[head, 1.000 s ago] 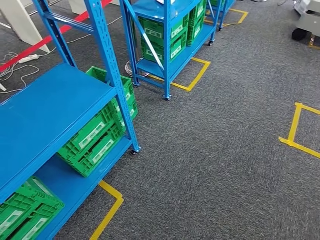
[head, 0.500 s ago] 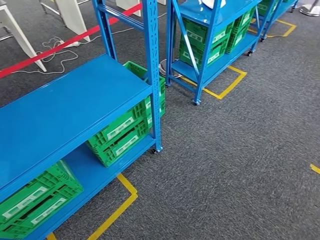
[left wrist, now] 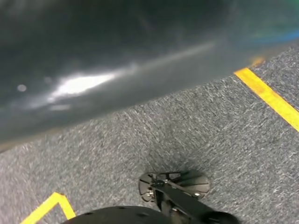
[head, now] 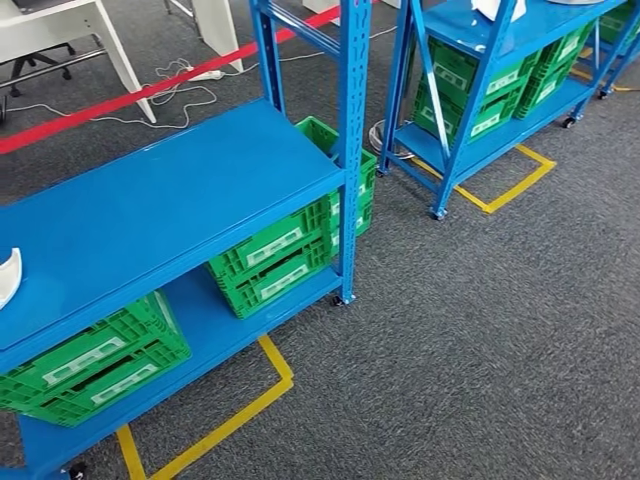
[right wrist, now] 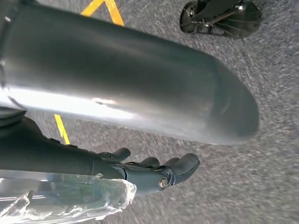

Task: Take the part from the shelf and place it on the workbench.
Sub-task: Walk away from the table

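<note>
Fingers: right hand (right wrist: 155,170) hung by the floor, dark fingers (right wrist: 183,163) loosely extended, holding nothing; left hand's state couldn't be told.
Part: white curved plastic piece (head: 7,277) lay on the blue metal shelf (head: 173,200), far left, nearer the left arm.

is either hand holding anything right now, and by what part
The right hand holds nothing: its fingers hang loosely extended over the carpet. The left hand cannot be told. The white part lies untouched on the shelf.

The right hand (right wrist: 155,170) hangs over bare carpet (head: 490,340), while the blue shelf's (head: 166,200) upright post (head: 352,150) and green crates (head: 279,255) block its lower level.
</note>
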{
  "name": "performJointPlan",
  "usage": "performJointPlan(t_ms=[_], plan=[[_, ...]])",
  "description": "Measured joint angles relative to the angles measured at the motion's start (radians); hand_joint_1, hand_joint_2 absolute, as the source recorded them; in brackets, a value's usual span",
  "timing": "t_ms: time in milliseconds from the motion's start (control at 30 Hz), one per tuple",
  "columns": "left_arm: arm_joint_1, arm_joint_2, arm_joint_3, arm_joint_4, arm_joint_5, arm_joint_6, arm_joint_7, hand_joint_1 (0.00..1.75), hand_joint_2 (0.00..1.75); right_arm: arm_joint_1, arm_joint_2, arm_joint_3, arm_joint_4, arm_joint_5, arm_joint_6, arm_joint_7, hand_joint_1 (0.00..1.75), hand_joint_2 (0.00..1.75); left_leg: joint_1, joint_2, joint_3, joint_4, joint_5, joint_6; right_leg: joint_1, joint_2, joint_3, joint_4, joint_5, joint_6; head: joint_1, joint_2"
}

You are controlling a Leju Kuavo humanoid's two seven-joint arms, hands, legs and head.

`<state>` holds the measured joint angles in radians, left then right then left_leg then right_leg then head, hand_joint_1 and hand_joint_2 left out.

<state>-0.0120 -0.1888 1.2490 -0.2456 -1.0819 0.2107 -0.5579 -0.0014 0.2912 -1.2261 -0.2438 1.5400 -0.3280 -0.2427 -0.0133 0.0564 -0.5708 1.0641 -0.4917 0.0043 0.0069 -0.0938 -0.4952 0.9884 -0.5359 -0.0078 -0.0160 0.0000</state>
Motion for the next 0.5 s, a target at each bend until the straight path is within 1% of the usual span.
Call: performJointPlan(t_ms=[33, 67, 100, 133, 167, 200, 233, 267, 300, 333, 367, 400, 433, 467, 500], plan=[[-0.003, 0.001, 0.0, 0.0, 0.0, 0.0, 0.0, 0.0, 0.0, 0.0, 0.0, 0.0, 0.0, 0.0, 0.0, 0.0, 0.0, 0.0, -0.007, 0.024, 0.023, -0.046, 0.01, 0.009, 0.002, -0.012, 0.002, 0.0, -0.003, 0.002, 0.0, 0.0], [-0.005, 0.001, 0.0, 0.0, -0.001, 0.0, -0.001, 0.0, 0.0, 0.0, 0.0, 0.0, 0.0, 0.0, 0.001, 0.0, 0.0, 0.0, -0.014, 0.04, 0.031, -0.066, 0.007, 0.015, 0.004, -0.024, 0.002, 0.001, -0.006, 0.005, 0.0, 0.0], [-0.006, 0.001, 0.0, 0.0, -0.002, 0.0, -0.001, 0.0, 0.0, -0.001, 0.0, 0.0, 0.0, 0.0, 0.001, 0.0, 0.0, 0.0, -0.016, 0.035, 0.03, -0.071, 0.006, 0.018, 0.005, -0.037, 0.004, 0.0, -0.007, 0.008, -0.001, 0.0], [-0.004, 0.0, 0.0, 0.0, -0.003, 0.0, -0.001, 0.0, 0.0, -0.002, 0.0, 0.0, 0.0, 0.0, 0.001, 0.0, 0.0, 0.0, -0.014, 0.021, 0.03, -0.076, 0.01, 0.02, 0.005, -0.047, 0.008, -0.001, -0.01, 0.012, -0.001, 0.0], [-0.002, 0.0, 0.001, -0.001, -0.003, 0.0, -0.001, 0.0, 0.0, -0.004, 0.0, 0.0, 0.0, 0.0, 0.001, 0.0, 0.0, 0.0, -0.01, 0.008, 0.032, -0.083, 0.014, 0.022, 0.005, -0.039, 0.008, 0.003, -0.016, 0.017, 0.0, 0.0], [0.0, 0.0, 0.001, -0.001, -0.004, 0.001, -0.002, 0.0, 0.0, -0.005, 0.0, 0.0, 0.0, 0.0, 0.0, -0.001, 0.0, 0.0, -0.006, -0.005, 0.034, -0.089, 0.02, 0.026, 0.003, -0.014, 0.0, 0.023, -0.031, 0.022, 0.002, 0.0], [0.0, -0.001, 0.001, -0.001, -0.004, 0.001, -0.002, 0.0, 0.0, -0.005, 0.0, 0.0, 0.0, 0.0, 0.0, -0.001, 0.0, 0.0, -0.001, -0.019, 0.037, -0.094, 0.024, 0.029, 0.0, 0.02, -0.018, 0.063, -0.055, 0.028, 0.005, 0.0], [-0.001, -0.002, 0.001, -0.001, -0.004, 0.001, -0.002, 0.0, 0.0, -0.004, 0.0, 0.0, 0.0, 0.0, 0.0, -0.001, 0.0, 0.0, 0.001, -0.032, 0.035, -0.095, 0.026, 0.031, -0.004, 0.058, -0.047, 0.125, -0.085, 0.032, 0.008, 0.0], [-0.003, -0.003, 0.002, -0.001, -0.005, 0.001, -0.002, 0.0, 0.0, -0.003, 0.0, 0.0, 0.0, 0.0, 0.0, 0.0, 0.0, 0.0, 0.003, -0.047, 0.033, -0.094, 0.027, 0.032, -0.008, 0.08, -0.083, 0.198, -0.116, 0.036, 0.009, 0.0], [-0.004, -0.004, 0.002, -0.001, -0.006, 0.0, -0.002, 0.0, 0.0, -0.001, 0.0, 0.0, 0.0, 0.0, 0.0, 0.0, 0.0, 0.0, 0.004, -0.062, 0.033, -0.094, 0.028, 0.032, -0.01, 0.088, -0.117, 0.26, -0.134, 0.04, 0.01, 0.0], [-0.004, -0.005, 0.002, -0.001, -0.007, 0.0, -0.002, 0.0, 0.0, 0.0, 0.0, 0.0, 0.0, 0.0, 0.0, 0.0, 0.0, 0.0, 0.005, -0.078, 0.034, -0.093, 0.028, 0.031, -0.012, 0.091, -0.137, 0.292, -0.133, 0.043, 0.011, 0.0], [-0.003, -0.005, 0.002, -0.001, -0.007, 0.0, -0.002, 0.0, 0.0, 0.001, 0.0, -0.001, 0.0, 0.0, -0.001, -0.001, 0.0, 0.0, 0.007, -0.093, 0.036, -0.093, 0.027, 0.029, -0.015, 0.093, -0.14, 0.283, -0.11, 0.046, 0.011, 0.0], [-0.002, -0.006, 0.003, -0.001, -0.008, 0.0, -0.002, 0.0, 0.0, 0.001, -0.001, -0.001, 0.0, 0.0, -0.001, -0.002, 0.0, 0.0, 0.009, -0.108, 0.039, -0.091, 0.026, 0.026, -0.018, 0.097, -0.123, 0.233, -0.07, 0.05, 0.011, 0.0], [-0.002, -0.006, 0.004, -0.001, -0.008, 0.0, -0.002, 0.0, 0.0, 0.001, -0.001, -0.001, -0.001, 0.0, -0.003, -0.005, 0.0, 0.0, 0.011, -0.123, 0.04, -0.088, 0.023, 0.02, -0.024, 0.114, -0.095, 0.162, -0.026, 0.054, 0.012, 0.0], [-0.003, -0.006, 0.005, -0.001, -0.009, 0.0, -0.002, 0.0, 0.0, 0.001, -0.001, -0.002, -0.001, 0.0, -0.004, -0.009, 0.0, 0.0, 0.012, -0.136, 0.038, -0.083, 0.02, 0.014, -0.03, 0.142, -0.068, 0.095, 0.002, 0.057, 0.013, 0.0]])
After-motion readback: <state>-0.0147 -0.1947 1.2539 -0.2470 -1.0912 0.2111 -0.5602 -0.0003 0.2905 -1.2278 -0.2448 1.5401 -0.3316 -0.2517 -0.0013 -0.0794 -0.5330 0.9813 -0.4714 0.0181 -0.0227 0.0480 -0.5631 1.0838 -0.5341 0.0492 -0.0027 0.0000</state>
